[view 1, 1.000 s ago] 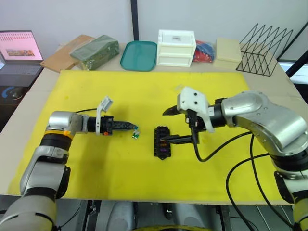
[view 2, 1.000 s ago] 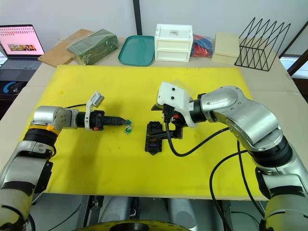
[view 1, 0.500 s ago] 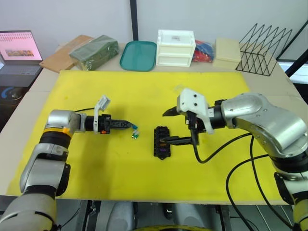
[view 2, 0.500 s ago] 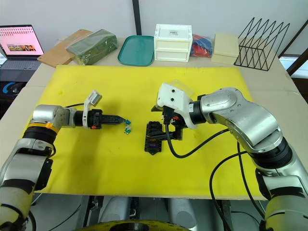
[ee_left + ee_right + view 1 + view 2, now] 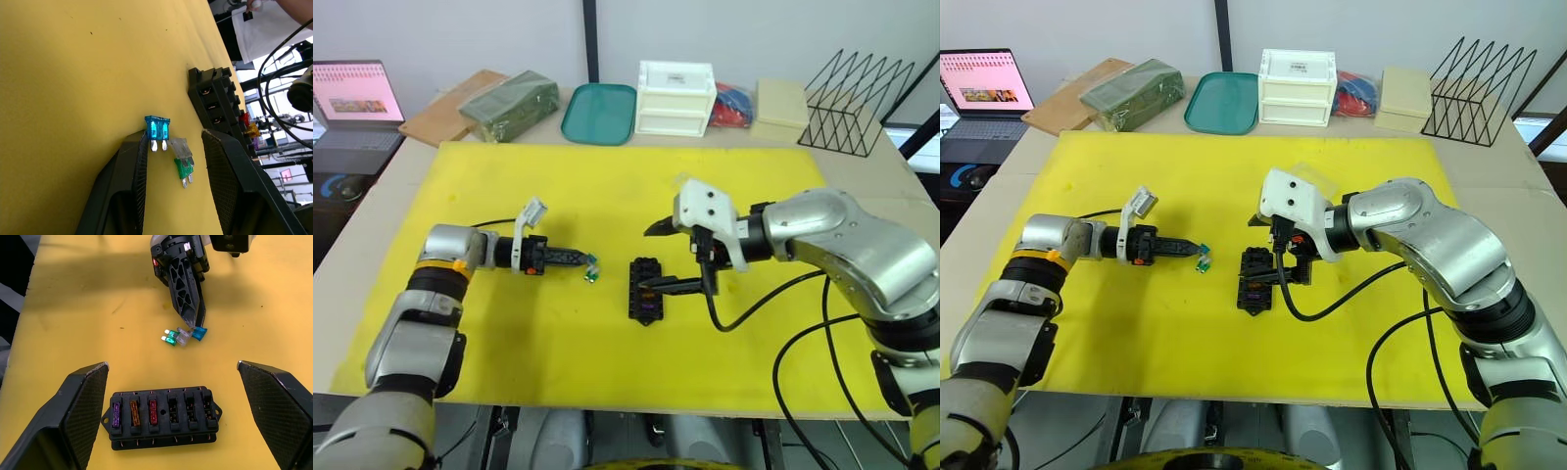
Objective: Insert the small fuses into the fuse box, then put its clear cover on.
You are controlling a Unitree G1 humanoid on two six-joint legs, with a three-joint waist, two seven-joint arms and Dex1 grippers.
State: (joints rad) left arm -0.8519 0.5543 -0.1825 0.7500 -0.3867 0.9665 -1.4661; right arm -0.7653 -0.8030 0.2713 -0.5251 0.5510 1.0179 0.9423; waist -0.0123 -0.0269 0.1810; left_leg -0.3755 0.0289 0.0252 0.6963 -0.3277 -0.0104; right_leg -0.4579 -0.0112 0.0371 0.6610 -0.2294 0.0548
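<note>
The black fuse box (image 5: 164,418) lies on the yellow mat (image 5: 538,362) with purple, orange and red fuses in three slots; its other slots are empty. My right gripper (image 5: 644,258) hangs open over it, one finger on each side. Teal (image 5: 156,128), grey (image 5: 181,149) and green (image 5: 184,169) small fuses lie loose on the mat to the box's left (image 5: 590,269). My left gripper (image 5: 176,133) is open, low on the mat, its fingertips flanking these fuses. A transparent shell, apparently the clear cover (image 5: 1307,174), shows partly behind my right wrist.
Along the back edge stand a green packet (image 5: 509,106), a teal tray (image 5: 598,113), a white drawer box (image 5: 674,98), a beige box (image 5: 781,103) and a black wire rack (image 5: 858,103). A laptop (image 5: 352,98) sits far left. A black cable (image 5: 754,304) loops from my right wrist.
The head camera has shifted slightly. Both grippers, the fuse box and the loose fuses stay where they were.
</note>
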